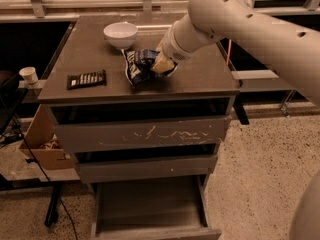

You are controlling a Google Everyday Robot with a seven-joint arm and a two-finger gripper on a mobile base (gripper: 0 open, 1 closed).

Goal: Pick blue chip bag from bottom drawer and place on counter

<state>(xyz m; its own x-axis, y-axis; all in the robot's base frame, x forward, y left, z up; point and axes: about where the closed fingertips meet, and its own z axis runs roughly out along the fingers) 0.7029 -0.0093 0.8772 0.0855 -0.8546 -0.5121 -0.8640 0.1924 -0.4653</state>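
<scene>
The blue chip bag is crumpled and dark blue with white lettering, lying on the counter near its middle, just in front of a white bowl. My gripper is at the bag's right side, over the counter, with its yellowish fingers against the foil. The bottom drawer is pulled open below, and its plain grey floor shows nothing in it.
A white bowl stands at the back of the counter. A flat black packet with white stripes lies at the counter's left. A cardboard box and a small cup are left of the cabinet. The scratched upper drawer is slightly open.
</scene>
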